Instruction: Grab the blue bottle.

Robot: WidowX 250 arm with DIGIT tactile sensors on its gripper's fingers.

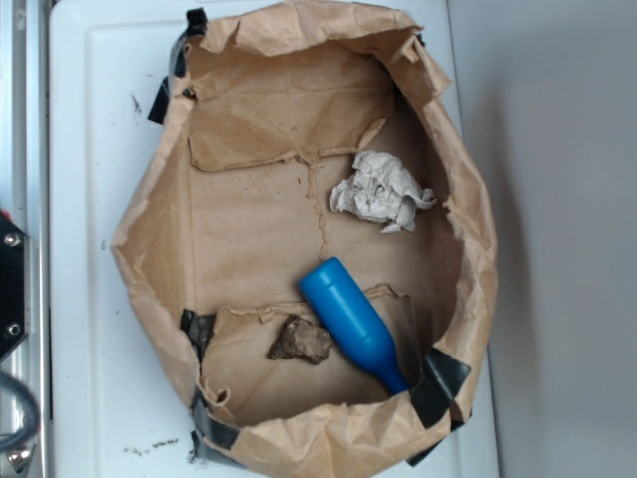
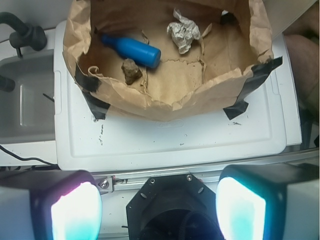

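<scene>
Item one, the blue bottle: you find it lying on its side on the floor of the brown paper bag, neck aimed at the taped corner, base toward the middle. In the wrist view it shows at, near the bag's left wall.

Item two, the brown lump: it sits just beside the bottle's body; you cannot tell whether they touch.

Item three, the crumpled white paper wad: well apart from the bottle, toward the opposite wall, with bare bag floor between them.

Item four, edges: the bag's crumpled walls stand all around, held at the corners by black tape. The bottle's neck tip lies close under the wall and tape; the folded rim partly hides that corner. The bag rests on a white tray, whose flat rim stays bare around it.

Item five, the gripper: you see its two fingers spread wide apart at the bottom of the wrist view, holding nothing, well short of the bag. Their pads glow and are cut off by the frame edge. The overhead view does not show it.
</scene>
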